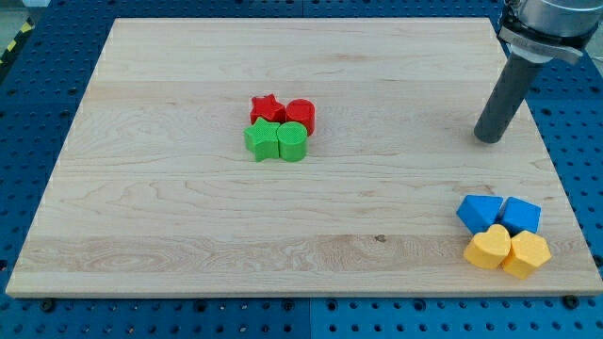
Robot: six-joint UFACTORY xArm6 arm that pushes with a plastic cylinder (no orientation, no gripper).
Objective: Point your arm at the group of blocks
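Note:
A tight cluster sits left of the board's middle: a red star (266,107), a red cylinder (301,115), a green star (263,139) and a green cylinder (293,142), all touching. A second cluster lies at the bottom right: two blue blocks (480,212) (521,215) above a yellow heart and a yellow hexagon. My tip (488,139) rests on the board at the right, well above the blue and yellow cluster and far to the right of the red and green cluster. It touches no block.
The wooden board (188,235) lies on a blue perforated table (28,141). The board's right edge runs close to my tip. The arm's body enters from the view's top right.

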